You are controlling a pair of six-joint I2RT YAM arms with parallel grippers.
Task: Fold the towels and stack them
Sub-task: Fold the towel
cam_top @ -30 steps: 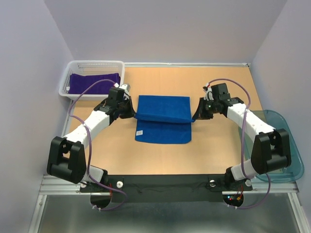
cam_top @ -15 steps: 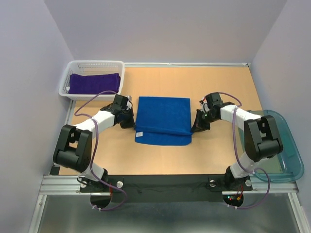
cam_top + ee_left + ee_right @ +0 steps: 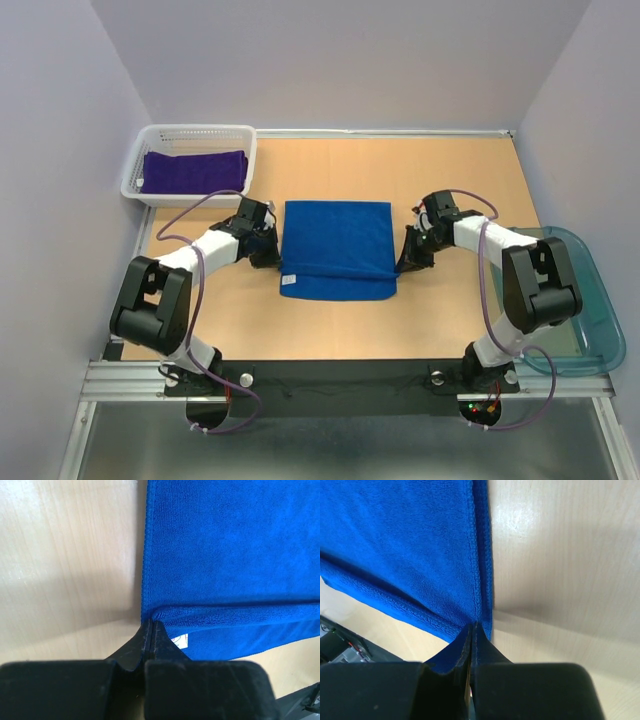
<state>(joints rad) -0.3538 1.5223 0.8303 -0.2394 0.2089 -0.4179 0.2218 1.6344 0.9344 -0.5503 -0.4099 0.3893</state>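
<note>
The bright blue towel (image 3: 335,245) lies mid-table, folded over itself, its top layer stopping short of the near edge. Its white label (image 3: 287,281) shows at the near left corner, also in the left wrist view (image 3: 180,640). My left gripper (image 3: 272,257) is shut, pinching the top layer's left corner (image 3: 150,622). My right gripper (image 3: 403,263) is shut, pinching the right corner (image 3: 473,626). Both sit low at the table. The dark purple towel (image 3: 193,170) lies folded in the white basket (image 3: 138,170). The rust-brown towel is out of view.
A translucent teal tray (image 3: 592,300) sits at the right table edge beside the right arm's base. The white basket stands at the far left corner. Walls close in the left, right and far sides.
Both grippers have moved toward the near edge, drawing the blue towel's top layer over the lower one. The exposed lower strip has shrunk and the fold lies flatter.
</note>
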